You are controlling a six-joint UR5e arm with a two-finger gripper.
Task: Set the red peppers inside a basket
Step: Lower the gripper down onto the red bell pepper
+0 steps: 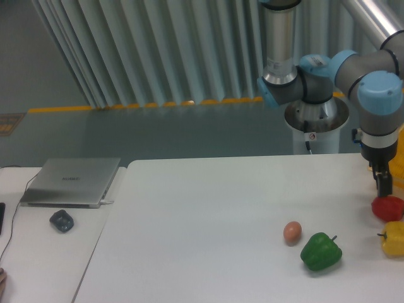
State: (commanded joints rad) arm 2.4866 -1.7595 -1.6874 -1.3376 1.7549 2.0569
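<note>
Gripper [384,187] is seen at the right edge of the frame, directly above the red pepper [387,207] — finger state cannot be told. Pepper rests on the table [208,221], beside the yellow pepper [394,238]. Basket [398,161] barely visible behind; grasp, transfer and release judged outstanding.

Single fixed camera, raised, facing table [208,208] front-on from mid distance; arm base at far right.

— Where does the glossy red bell pepper [387,207] sit?
— On the white counter [208,227], far right, behind the yellow bell pepper [394,238].
— And the green bell pepper [320,252]?
— Left of both, the small brown egg [291,232] just beside it.
</note>
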